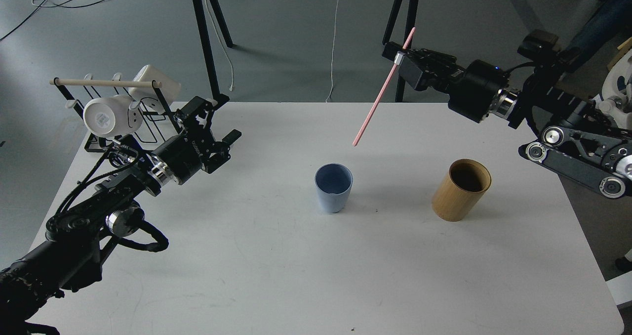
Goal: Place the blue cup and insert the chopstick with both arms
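Observation:
The blue cup (334, 187) stands upright near the middle of the white table (296, 266). My right gripper (398, 57) is shut on the pink-red chopstick (379, 97) near its upper end. The stick hangs tilted in the air, its lower tip up and to the right of the cup's mouth. My left gripper (217, 122) is open and empty above the table's left part, well left of the cup.
A tan wooden cylindrical holder (461, 190) stands empty to the right of the cup. A black rack (118, 122) with white mugs and a pale rod sits at the table's back left corner. Black table legs stand behind the table.

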`<move>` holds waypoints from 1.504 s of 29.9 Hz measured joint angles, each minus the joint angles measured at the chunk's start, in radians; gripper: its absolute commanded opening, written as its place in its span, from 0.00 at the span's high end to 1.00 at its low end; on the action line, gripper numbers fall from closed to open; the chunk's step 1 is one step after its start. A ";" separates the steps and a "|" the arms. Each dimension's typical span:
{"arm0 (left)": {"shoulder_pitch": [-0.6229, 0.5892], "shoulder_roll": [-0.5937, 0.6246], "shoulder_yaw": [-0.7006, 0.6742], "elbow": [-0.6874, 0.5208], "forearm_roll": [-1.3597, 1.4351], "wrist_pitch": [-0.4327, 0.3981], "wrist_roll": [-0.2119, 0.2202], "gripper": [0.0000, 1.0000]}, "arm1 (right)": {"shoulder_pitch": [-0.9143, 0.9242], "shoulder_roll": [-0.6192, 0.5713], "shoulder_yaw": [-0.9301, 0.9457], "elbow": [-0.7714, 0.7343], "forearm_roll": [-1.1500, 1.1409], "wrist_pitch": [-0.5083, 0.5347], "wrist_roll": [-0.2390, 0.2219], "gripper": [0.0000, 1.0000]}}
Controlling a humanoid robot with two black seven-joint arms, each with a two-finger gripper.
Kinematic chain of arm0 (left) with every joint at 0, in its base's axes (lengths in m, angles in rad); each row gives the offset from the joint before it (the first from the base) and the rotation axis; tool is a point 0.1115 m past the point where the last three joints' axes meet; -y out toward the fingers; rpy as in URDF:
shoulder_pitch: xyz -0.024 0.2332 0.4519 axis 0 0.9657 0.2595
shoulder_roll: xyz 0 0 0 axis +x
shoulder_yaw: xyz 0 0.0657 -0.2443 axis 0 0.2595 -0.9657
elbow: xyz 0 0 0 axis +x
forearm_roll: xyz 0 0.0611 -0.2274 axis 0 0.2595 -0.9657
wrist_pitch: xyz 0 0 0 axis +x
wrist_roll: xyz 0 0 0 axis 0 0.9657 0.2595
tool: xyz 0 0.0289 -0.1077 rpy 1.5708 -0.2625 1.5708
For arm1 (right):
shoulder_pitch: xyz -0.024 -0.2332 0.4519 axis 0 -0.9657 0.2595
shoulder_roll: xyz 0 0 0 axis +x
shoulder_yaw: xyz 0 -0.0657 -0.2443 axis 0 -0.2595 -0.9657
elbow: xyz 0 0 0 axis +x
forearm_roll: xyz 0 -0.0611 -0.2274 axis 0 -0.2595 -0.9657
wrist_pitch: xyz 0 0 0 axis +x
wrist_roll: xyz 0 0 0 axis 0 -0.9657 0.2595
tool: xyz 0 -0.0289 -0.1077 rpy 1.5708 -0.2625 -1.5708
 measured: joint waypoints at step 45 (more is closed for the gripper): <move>0.026 0.006 -0.128 -0.058 -0.023 0.000 0.000 0.01 | -0.076 0.085 0.057 -0.047 0.318 -0.064 0.000 0.02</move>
